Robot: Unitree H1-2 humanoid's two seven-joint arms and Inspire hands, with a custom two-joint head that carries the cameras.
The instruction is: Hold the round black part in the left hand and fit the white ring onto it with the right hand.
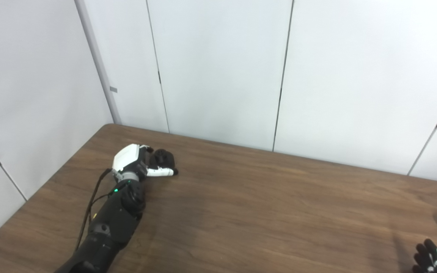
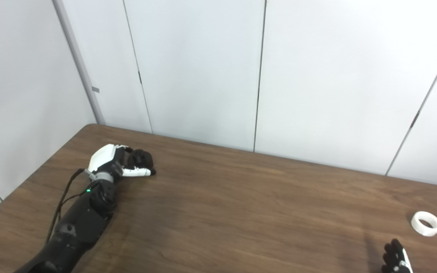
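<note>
My left hand [image 1: 135, 161] rests on the far left of the brown table [image 1: 264, 212]. Its fingers curl around the round black part [image 1: 164, 157], and the white thumb lies along the part's near side. The part sits low at the table surface, mostly hidden by the fingers. The white ring [image 2: 426, 223] lies flat on the table at the far right, apart from both hands. Only the fingertips of my right hand [image 2: 395, 260] show at the bottom right edge, pointing up and holding nothing, a little nearer than the ring and to its left.
White wall panels [image 1: 222, 76] stand right behind the table's far edge. The table's left edge runs close beside my left forearm [image 1: 112, 220]. A black cable [image 1: 91, 204] runs along that forearm.
</note>
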